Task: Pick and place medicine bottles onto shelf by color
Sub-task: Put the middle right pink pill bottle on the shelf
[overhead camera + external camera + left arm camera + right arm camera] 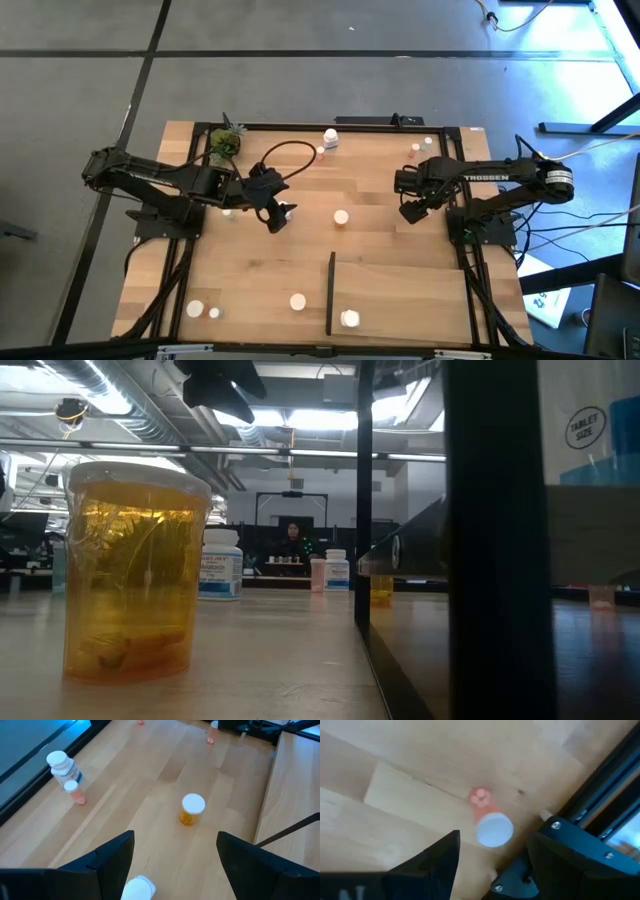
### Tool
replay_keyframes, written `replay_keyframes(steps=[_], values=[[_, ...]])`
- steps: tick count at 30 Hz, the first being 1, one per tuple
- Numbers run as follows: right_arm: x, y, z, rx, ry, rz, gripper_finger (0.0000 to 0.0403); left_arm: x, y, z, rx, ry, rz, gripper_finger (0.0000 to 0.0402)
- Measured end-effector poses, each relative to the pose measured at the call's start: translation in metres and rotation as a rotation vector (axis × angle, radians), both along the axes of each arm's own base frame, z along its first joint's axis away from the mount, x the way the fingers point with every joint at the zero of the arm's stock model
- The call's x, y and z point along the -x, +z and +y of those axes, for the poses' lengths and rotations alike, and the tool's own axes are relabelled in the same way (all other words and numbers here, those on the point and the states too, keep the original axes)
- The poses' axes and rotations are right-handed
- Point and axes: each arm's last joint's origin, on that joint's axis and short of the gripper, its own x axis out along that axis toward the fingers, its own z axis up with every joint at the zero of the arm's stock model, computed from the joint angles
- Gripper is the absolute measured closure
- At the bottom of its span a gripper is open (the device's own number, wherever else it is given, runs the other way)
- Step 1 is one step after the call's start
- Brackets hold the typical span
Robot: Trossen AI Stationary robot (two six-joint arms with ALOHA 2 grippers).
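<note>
Medicine bottles stand scattered on the wooden table. An amber bottle with a white cap (pixel 341 216) (pixel 191 810) stands mid-table, ahead of my left gripper (pixel 277 213), which hangs open above the table. A white cap (pixel 137 889) shows low between its fingers, untouched. My right gripper (pixel 410 211) points down, open, over a small pink bottle with a white cap (pixel 487 822) that stands on the table near the black frame rail (pixel 600 795). The shelf (pixel 410 295), a light-wood panel with a black upright strip (pixel 331 295), lies near right, with one bottle (pixel 349 318) on it.
A white bottle and a small pink one (pixel 330 137) (pixel 62 767) stand at the far edge, with one more pink one and a green one at the far right. Three bottles (pixel 297 301) (pixel 195 309) stand near the front, one amber (pixel 135 575). A potted plant (pixel 226 143) sits far left.
</note>
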Motion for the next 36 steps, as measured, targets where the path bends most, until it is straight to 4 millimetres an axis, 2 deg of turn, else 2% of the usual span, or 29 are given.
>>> replay_keyframes(steps=[8, 20, 28, 36], values=[[0.005, -0.01, 0.001, -0.01, 0.02, 0.019, 0.0171, 0.0, 0.0, 0.0, -0.032, -0.029, 0.014, 0.0124], [0.001, -0.012, -0.002, 0.013, 0.021, -0.024, 0.0171, 0.0, 0.0, 0.0, -0.032, -0.029, 0.014, 0.0124], [0.009, -0.026, -0.003, -0.033, 0.01, -0.01, 0.0171, 0.0, 0.0, 0.0, -0.032, -0.029, 0.014, 0.0124], [0.007, -0.027, -0.004, -0.011, 0.026, -0.035, 0.0174, 0.0, 0.0, 0.0, -0.032, -0.03, 0.014, 0.0124]])
